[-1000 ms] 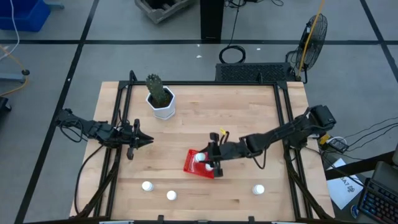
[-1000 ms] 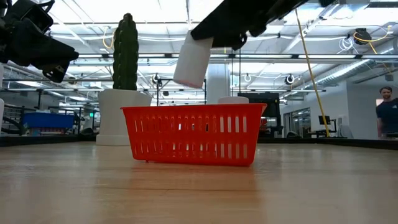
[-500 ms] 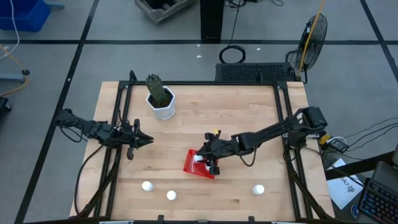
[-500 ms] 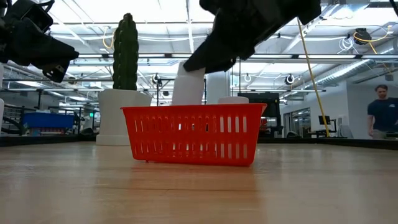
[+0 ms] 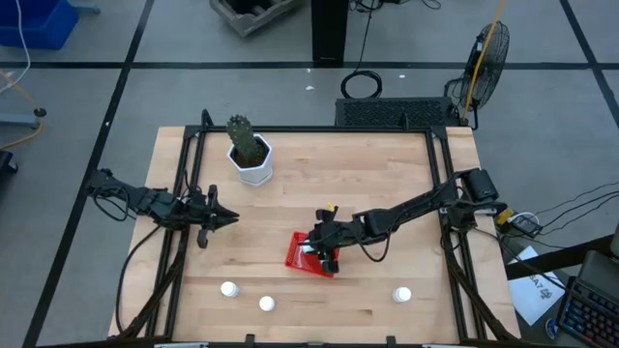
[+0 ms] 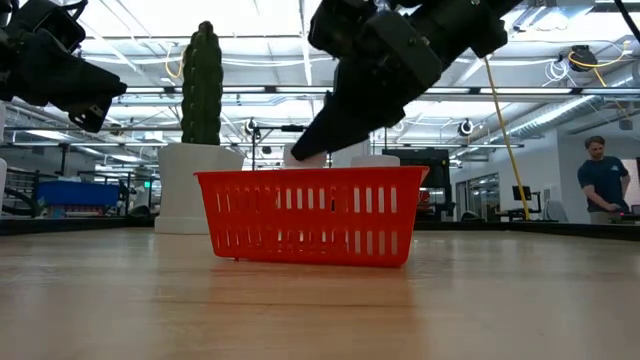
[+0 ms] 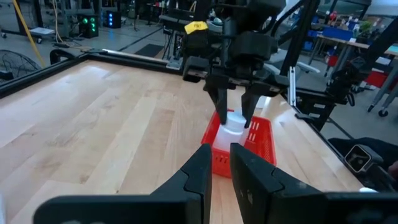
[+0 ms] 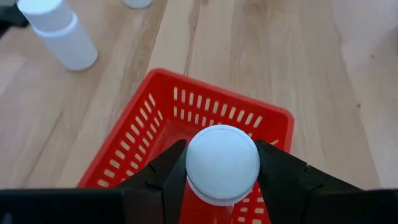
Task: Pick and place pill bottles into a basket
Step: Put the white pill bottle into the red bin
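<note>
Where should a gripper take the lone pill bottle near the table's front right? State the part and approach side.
Grip that pill bottle across its round body just under the cap, coming straight down from above. It stands upright, showing a round white top, with bare table all around, so either finger has room. The right gripper is nearest, though now opening around another bottle.

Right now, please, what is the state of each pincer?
Left pincer: slightly open, holding nothing, waiting at the table's left side.
Right pincer: opening around a pill bottle, lowered into the red basket.

you can barely see the held pill bottle [image 5: 311, 248] from above; right gripper [image 5: 319, 249] covers most of it, basket [image 6: 310, 215] wall hides its base.
</note>
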Motion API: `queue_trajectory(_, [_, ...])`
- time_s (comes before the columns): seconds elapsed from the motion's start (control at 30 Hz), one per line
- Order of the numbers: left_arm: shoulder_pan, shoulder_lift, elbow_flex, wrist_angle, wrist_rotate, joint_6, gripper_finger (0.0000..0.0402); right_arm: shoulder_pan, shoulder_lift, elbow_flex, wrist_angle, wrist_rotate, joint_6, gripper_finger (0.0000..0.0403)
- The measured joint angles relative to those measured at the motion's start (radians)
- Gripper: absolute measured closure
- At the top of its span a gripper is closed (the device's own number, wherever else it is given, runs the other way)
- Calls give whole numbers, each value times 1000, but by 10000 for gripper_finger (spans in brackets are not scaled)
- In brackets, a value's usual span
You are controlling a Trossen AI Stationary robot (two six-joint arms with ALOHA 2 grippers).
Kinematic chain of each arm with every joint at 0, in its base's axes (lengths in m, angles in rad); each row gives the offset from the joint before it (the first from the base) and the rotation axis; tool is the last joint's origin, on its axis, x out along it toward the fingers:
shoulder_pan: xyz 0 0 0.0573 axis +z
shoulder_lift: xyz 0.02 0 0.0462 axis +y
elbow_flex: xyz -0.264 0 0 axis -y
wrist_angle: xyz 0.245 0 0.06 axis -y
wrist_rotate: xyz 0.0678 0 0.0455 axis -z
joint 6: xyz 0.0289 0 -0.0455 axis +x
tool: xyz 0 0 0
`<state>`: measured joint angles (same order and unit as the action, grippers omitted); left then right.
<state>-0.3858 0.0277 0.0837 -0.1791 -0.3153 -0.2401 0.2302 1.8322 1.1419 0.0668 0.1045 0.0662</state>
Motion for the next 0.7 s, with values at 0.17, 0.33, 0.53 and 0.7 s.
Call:
queue_trajectory(0.17, [0,0,0,0,0,0,339,0,1,0,-18,0,0,240])
queue_trajectory(0.33, [0,0,0,-1,0,0,339,0,13,0,-28,-1,1,240])
queue_trajectory(0.53, [0,0,0,-3,0,0,339,0,29,1,-22,-1,2,226])
queue_trajectory(0.7, [0,0,0,-3,0,0,339,0,39,1,-3,-2,-1,223])
